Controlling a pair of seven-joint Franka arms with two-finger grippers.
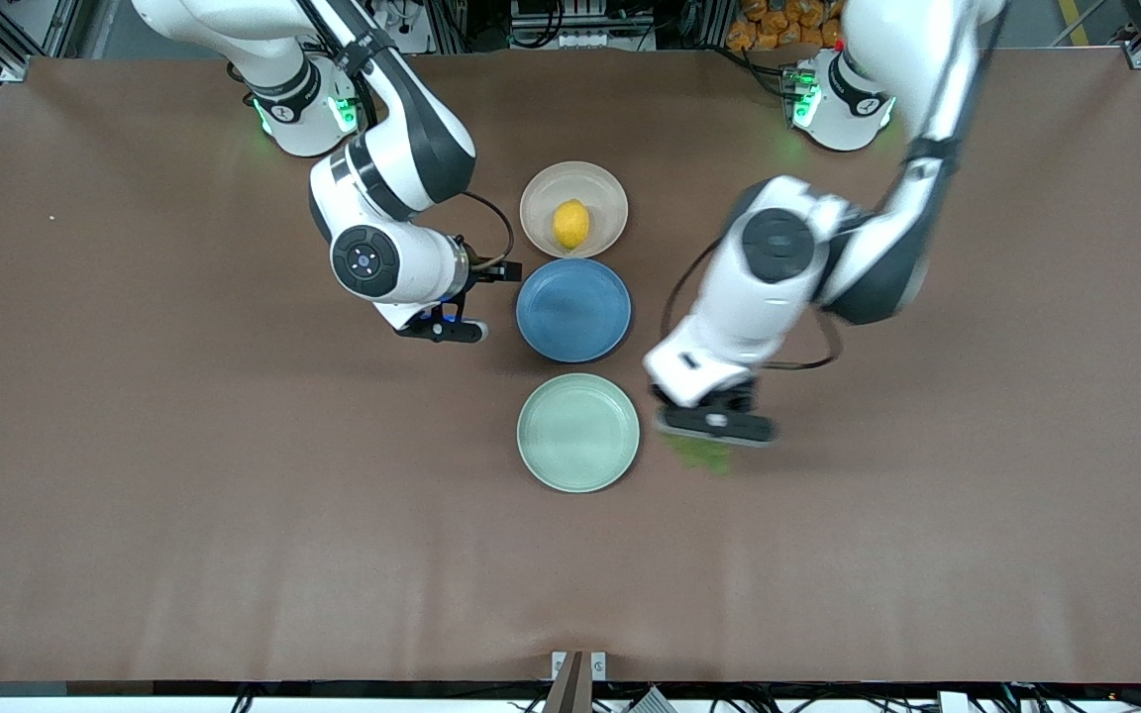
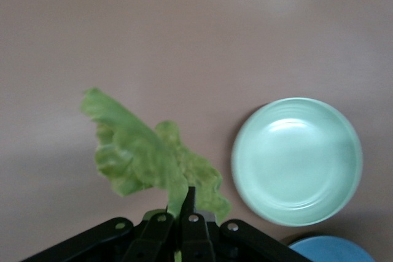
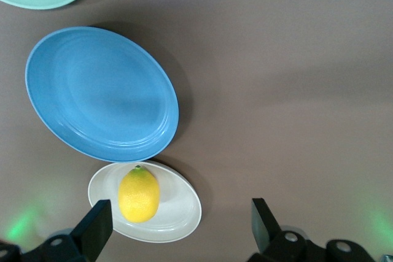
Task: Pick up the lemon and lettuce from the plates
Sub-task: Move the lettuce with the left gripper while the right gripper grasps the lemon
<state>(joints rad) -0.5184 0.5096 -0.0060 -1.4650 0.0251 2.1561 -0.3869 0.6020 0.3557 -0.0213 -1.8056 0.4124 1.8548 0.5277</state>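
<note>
The yellow lemon [image 1: 570, 224] lies in the beige-cream plate [image 1: 602, 190], farthest from the front camera; it also shows in the right wrist view [image 3: 139, 194]. The mint green plate [image 1: 578, 433] is nearest the camera and holds nothing. My left gripper [image 1: 716, 426] is shut on the green lettuce [image 2: 147, 154] and holds it over the bare table beside the mint plate [image 2: 296, 161], toward the left arm's end. My right gripper [image 1: 444, 328] is open and empty, over the table beside the blue plate.
A blue plate [image 1: 573, 309] sits between the beige and mint plates and holds nothing. The brown table [image 1: 234, 515] spreads wide on both ends.
</note>
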